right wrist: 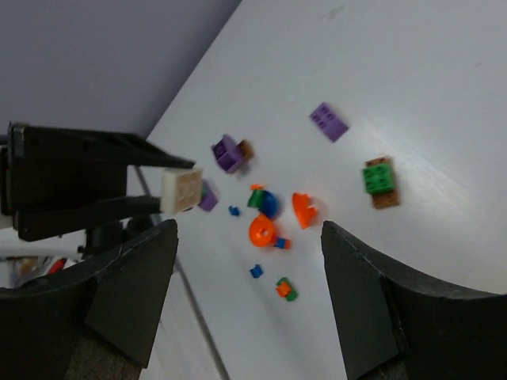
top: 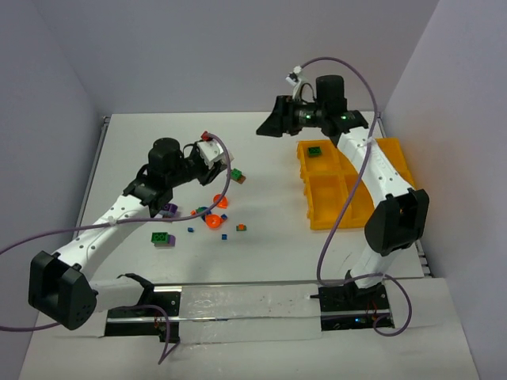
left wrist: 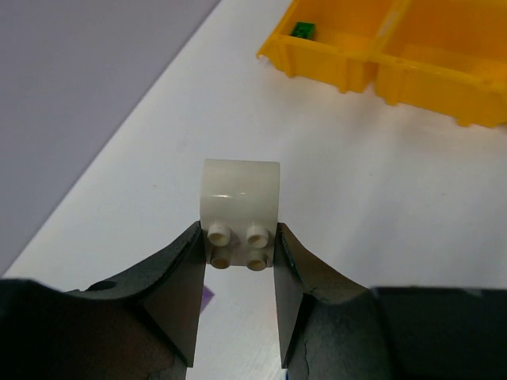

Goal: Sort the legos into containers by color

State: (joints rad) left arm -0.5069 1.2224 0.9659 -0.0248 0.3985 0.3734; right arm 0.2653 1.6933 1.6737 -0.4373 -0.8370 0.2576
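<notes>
My left gripper [top: 207, 153] is shut on a white studded brick [left wrist: 238, 206] and holds it above the table, left of centre; the brick also shows in the right wrist view [right wrist: 181, 190]. My right gripper [top: 269, 125] is open and empty, high over the table's far middle, left of the yellow-orange tray [top: 348, 207]. A green brick [top: 315, 150] lies in the tray's far left compartment and shows in the left wrist view [left wrist: 303, 30]. Loose legos lie below the left gripper: orange dishes [top: 212, 220], a green-on-purple brick [top: 162, 238], a green-on-brown brick [top: 237, 176] and a purple brick [right wrist: 328, 122].
Tiny blue bits [top: 192, 230] and an orange-green bit [top: 241, 228] lie by the dishes. A blue dome [right wrist: 268, 203] and another purple brick [right wrist: 228, 152] sit among them. Grey walls close the table at the left, back and right. The tray [left wrist: 412, 75] stands at the right.
</notes>
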